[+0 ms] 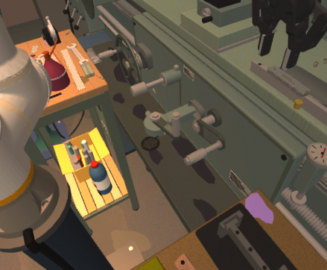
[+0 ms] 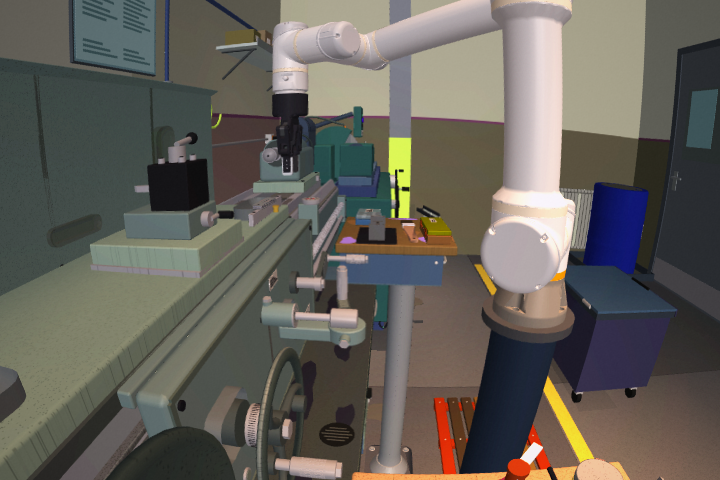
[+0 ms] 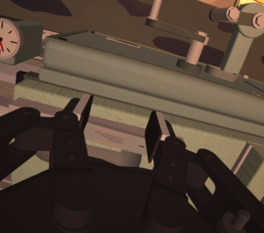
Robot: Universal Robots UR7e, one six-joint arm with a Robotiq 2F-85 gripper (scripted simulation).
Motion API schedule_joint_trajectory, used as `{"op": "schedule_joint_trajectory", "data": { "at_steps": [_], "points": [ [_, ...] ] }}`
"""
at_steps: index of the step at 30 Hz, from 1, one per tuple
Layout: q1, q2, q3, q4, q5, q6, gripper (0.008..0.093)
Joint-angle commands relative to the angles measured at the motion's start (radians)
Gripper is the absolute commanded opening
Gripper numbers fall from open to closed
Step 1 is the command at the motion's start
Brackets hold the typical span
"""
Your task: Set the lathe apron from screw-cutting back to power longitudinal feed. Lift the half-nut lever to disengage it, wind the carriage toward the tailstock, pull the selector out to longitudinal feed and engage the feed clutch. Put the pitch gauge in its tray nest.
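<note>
The flat grey pitch gauge (image 1: 286, 79) (image 3: 115, 135) lies on a long grey tray (image 1: 295, 91) on top of the lathe carriage. My gripper (image 1: 277, 56) (image 2: 287, 164) (image 3: 117, 121) hangs just above the gauge, with a finger on either side of it. On the apron front below are the carriage handwheel (image 1: 128, 59), a stubby lever with a round knob (image 1: 152, 85), a flat lever arm (image 1: 170, 123) and a long knurled handle (image 1: 203, 152). A thread dial (image 1: 321, 154) stands at the apron's right end. The gripper is open and holds nothing.
The tool post block (image 1: 222, 22) rises left of the gripper. A small orange peg (image 1: 298, 104) stands by the tray. A cork-topped stand (image 1: 240, 238) with a black tray sits in front of the lathe. A side table (image 1: 63, 71) holds wrenches and an oil can.
</note>
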State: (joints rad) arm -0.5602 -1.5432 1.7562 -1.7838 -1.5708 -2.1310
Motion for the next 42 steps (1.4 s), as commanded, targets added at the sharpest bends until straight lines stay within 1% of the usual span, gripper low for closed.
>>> {"op": "schedule_joint_trajectory", "data": {
  "at_steps": [1,11,15,19,27,42],
  "points": [
    [0.0,-0.001,0.0,0.0,0.0,0.0,0.053],
    [0.0,0.0,-0.001,0.0,0.0,0.021,0.053],
    [0.0,0.0,-0.001,0.0,0.0,0.073,0.053],
    [0.0,0.0,-0.001,0.0,0.0,0.163,0.053],
    [0.0,0.0,-0.001,0.0,0.0,0.457,0.053],
    [0.0,0.0,-0.001,0.0,0.0,1.175,0.053]
  ]
}}
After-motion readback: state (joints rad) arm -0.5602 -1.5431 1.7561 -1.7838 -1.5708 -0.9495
